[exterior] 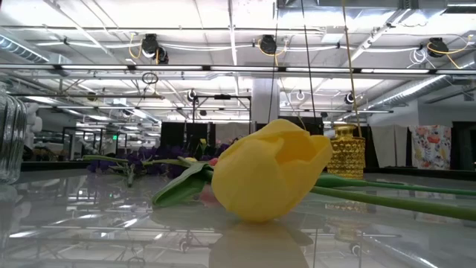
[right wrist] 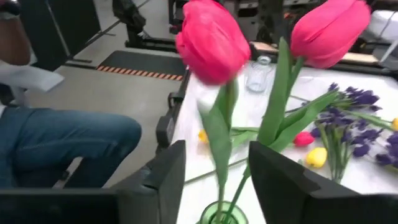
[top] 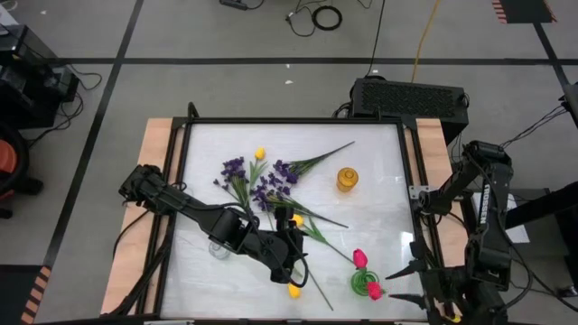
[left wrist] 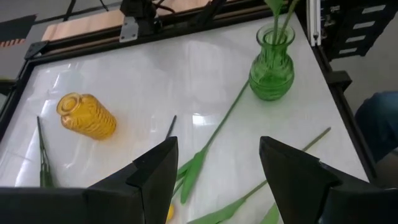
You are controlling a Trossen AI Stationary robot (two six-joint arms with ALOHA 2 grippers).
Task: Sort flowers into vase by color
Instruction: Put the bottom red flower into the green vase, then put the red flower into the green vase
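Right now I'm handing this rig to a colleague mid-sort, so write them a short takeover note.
Right end effector: open, fingers short of the pink tulips standing in the green vase.
Left end effector: open, empty, over stems at mid-table.
Done: two pink tulips in the green vase.
Left: yellow tulips, purple sprigs and one pink tulip lie on the table; yellow vase and clear vase stand empty.

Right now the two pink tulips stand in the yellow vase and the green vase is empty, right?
Not quite. The two pink tulips stand in the green vase, as the right wrist view shows at its bottom edge. The yellow vase is the empty one, seen in the high view.
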